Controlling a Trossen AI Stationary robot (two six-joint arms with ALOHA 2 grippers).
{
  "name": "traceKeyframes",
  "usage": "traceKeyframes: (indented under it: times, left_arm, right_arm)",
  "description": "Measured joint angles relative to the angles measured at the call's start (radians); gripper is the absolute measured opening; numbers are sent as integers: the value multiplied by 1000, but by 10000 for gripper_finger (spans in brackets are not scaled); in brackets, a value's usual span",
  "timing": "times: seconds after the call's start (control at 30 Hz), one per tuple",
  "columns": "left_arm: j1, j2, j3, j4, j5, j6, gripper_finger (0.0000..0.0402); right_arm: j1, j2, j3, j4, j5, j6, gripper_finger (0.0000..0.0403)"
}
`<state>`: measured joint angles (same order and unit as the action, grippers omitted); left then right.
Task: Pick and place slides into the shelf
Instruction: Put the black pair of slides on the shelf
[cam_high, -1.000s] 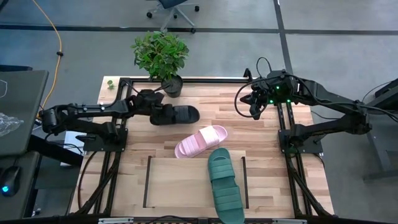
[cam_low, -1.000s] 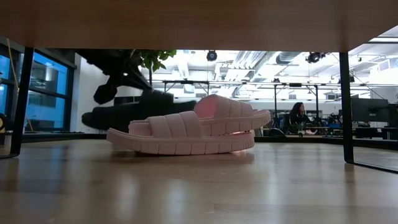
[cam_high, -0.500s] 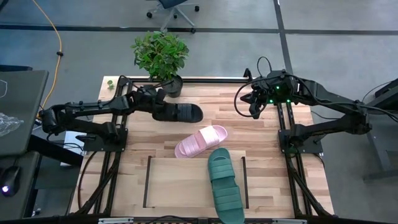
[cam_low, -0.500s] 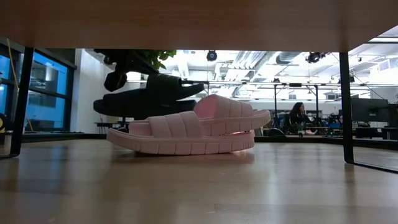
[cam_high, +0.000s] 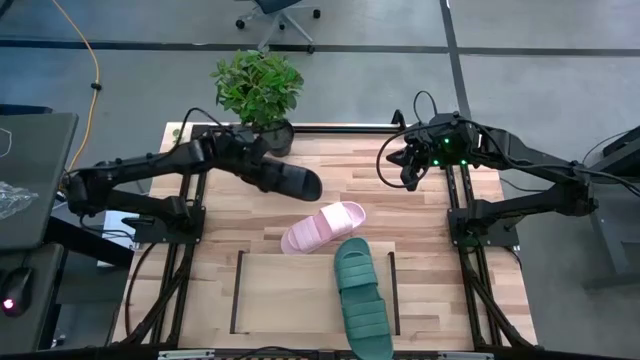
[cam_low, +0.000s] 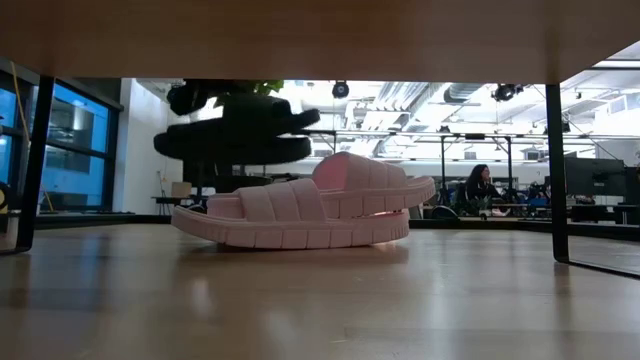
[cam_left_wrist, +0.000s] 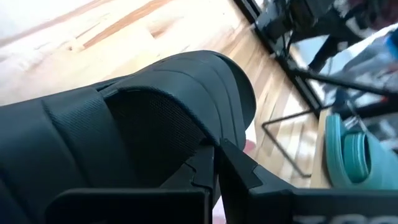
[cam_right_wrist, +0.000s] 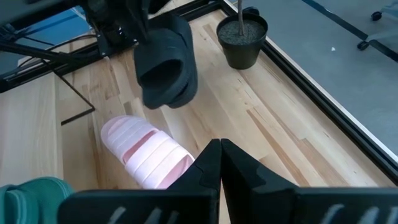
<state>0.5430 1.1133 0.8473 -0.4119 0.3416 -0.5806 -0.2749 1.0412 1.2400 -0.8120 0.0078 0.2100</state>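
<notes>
The black slide (cam_high: 288, 179) (cam_low: 236, 135) hangs in the air over the table's far left part, held by my left gripper (cam_high: 248, 160), which is shut on it. It fills the left wrist view (cam_left_wrist: 155, 118) and also shows in the right wrist view (cam_right_wrist: 165, 67). The pale pink slide (cam_high: 323, 227) (cam_low: 300, 215) lies sole-down mid-table. The teal-green slide (cam_high: 361, 295) lies along the right side of the shelf (cam_high: 285, 290), a light-wood panel between black rails. My right gripper (cam_high: 410, 176) (cam_right_wrist: 218, 157) hovers shut at the far right. My left gripper holds the black slide by its end toward the table's left (cam_high: 262, 167), coming from the left and slanting down. The fingers (cam_left_wrist: 231, 167) lie against its side below the strap; the slide itself hides the exact place of contact. The slide is lifted clear and roughly level (cam_low: 236, 135).
A potted plant (cam_high: 262, 95) stands at the far edge just behind the held slide, and its pot (cam_right_wrist: 242, 38) is close by. Black frame rails (cam_high: 458, 215) run along both sides of the table. Bare wood lies left of the teal slide on the shelf panel.
My left gripper has risen, carrying the black slide from the table up into the air. The slide now hangs well above the pink one and has turned a little, its free end pointing more toward the near right.
</notes>
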Motion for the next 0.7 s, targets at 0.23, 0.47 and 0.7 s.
traceKeyframes:
  times: [0.23,0.47,0.7]
  left_arm:
    - [0,0,144,-195,-19,109,0]
    - [0,0,253,-319,-20,189,0]
    - [0,0,363,-534,-20,285,0]
  right_arm:
    - [0,0,0,0,9,-1,0]
    - [0,0,0,0,9,2,0]
    - [0,0,0,0,8,17,0]
